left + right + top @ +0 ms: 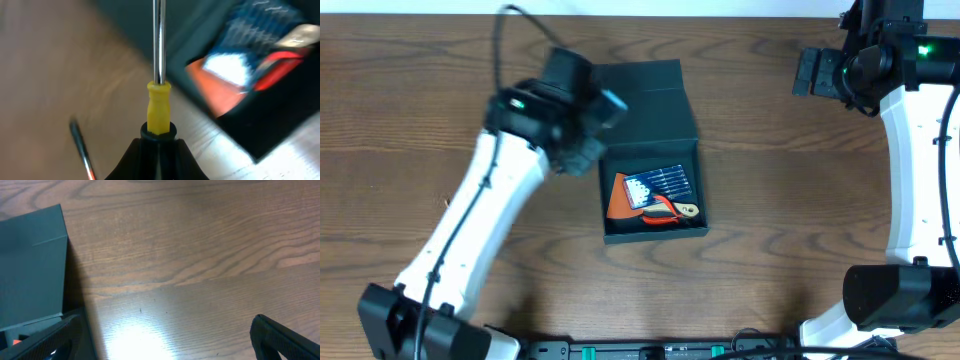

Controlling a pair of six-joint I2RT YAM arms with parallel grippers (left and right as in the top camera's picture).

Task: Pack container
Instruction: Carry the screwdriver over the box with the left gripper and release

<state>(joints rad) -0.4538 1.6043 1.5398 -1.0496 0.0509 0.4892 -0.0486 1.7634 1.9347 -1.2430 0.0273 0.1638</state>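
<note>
The dark teal container [645, 100] lies open at the table's middle, its lid flap folded back. Inside are an orange tool [618, 200], a blue card of bits [662, 183] and red-handled pliers [665, 213]. My left gripper [584, 150] hovers at the container's left edge. In the left wrist view this gripper [159, 137] is shut on a yellow-handled screwdriver [159, 107], whose steel shaft points away over the container wall [280, 130]. My right gripper [810, 72] stands open at the far right, holding nothing. In its wrist view the fingers [285, 340] frame bare wood beside the lid [30, 265].
A thin black and red tool lies on the wood left of my left gripper; the overhead view hides it under the arm. The right arm's base [900, 295] stands at the table's right front.
</note>
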